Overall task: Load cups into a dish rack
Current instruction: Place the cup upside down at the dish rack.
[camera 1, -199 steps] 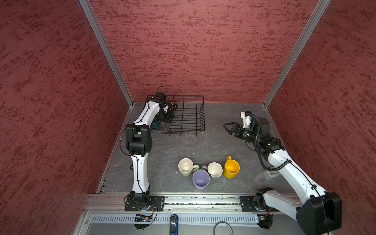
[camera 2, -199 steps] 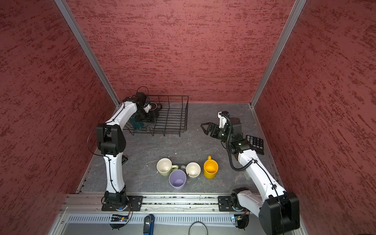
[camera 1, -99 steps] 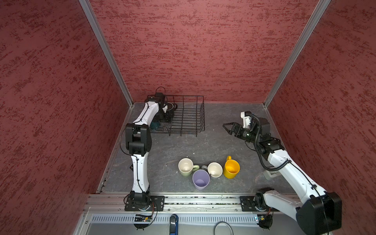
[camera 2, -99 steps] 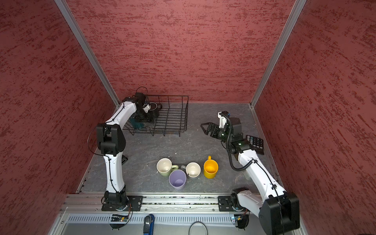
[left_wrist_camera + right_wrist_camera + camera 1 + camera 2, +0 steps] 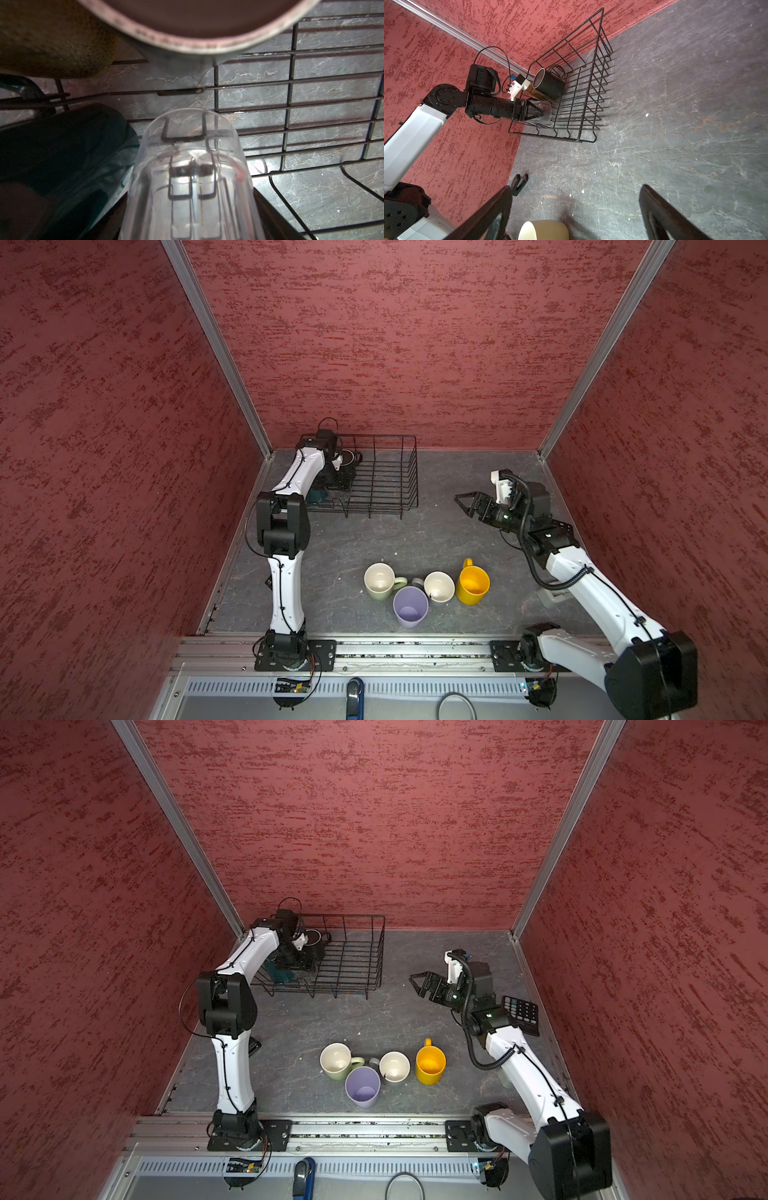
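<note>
- Nothing has visibly moved since a second ago: both arms and every cup sit where they were.
- The left gripper [image 5: 538,113] reaches into the left end of the dish rack [image 5: 415,472]. Its jaws are partly closed on the clear ribbed glass [image 5: 191,176], which it holds vertically just over the rack's floor wires.
- The black mug [image 5: 550,85] stands mouth up right beside the glass, toward the back of the rack.
- The amber-brown tumbler [image 5: 533,91] sits just beside that mug, on the left arm's side.
- The teal mug [image 5: 276,971] lies close against the glass on its other flank, nearer the front of the rack.
- The rack's upright wire prongs [image 5: 182,137] show through the glass.
- The right gripper [image 5: 463,504] hangs over the grey table [image 5: 436,531], well away from the rack. Its jaws are spread wide and hold nothing.
- Four cups are clustered on the table near the front rail: the pale green mug [image 5: 379,580], the lilac tumbler [image 5: 410,606], the grey mug [image 5: 439,586] and the yellow mug [image 5: 473,584]. All four stand upright.
- The lilac tumbler is tucked between the green and grey mugs, just in front of them.
- The black calculator [image 5: 521,1013] lies behind the right arm, near the right wall.
- The black stapler [image 5: 519,184] rests on the table by the left wall, beside the left arm.
</note>
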Motion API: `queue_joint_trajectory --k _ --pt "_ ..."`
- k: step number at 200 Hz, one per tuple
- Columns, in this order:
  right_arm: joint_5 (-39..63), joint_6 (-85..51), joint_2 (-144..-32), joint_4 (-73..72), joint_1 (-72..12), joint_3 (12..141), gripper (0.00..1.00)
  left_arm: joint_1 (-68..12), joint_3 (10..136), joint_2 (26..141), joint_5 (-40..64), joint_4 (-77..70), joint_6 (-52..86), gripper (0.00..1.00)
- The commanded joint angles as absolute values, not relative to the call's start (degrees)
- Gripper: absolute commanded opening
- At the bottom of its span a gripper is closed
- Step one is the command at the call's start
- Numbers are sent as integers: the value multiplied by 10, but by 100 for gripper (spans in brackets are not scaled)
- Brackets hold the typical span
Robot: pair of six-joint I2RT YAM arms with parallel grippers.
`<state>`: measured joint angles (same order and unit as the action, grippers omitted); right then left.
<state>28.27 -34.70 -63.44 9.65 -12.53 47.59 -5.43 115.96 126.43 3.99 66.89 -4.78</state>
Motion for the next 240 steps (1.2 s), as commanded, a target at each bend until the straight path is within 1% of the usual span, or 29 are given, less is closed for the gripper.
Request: queue_joint_trajectory --k 1,88,101,119,147,177,206,227,240 --pt "287 -350 -625 83 -122 472 96 -59 1169 1274 46 713 -51 72" --pt "286 -347 -626 85 -121 470 97 -59 1168 1273 43 714 -52 87" --pt "286 -347 -627 85 -121 471 97 -59 1168 1273 43 714 -52 91" --pt "287 -347 -627 85 -121 469 97 -59 1168 1273 44 714 -51 100" --pt "284 -344 -626 89 -120 471 97 -63 1167 1262 49 714 -50 100" --pt "275 -327 -631 110 -121 482 97 -70 1166 1224 49 708 -46 100" --pt "251 -284 -659 178 -121 517 92 -81 1167 1153 31 690 -42 100" --pt "237 -265 -667 198 -123 528 90 -88 1162 1089 4 658 -39 100" --pt "229 -256 -669 209 -129 537 89 -88 1155 1046 6 635 -33 100"
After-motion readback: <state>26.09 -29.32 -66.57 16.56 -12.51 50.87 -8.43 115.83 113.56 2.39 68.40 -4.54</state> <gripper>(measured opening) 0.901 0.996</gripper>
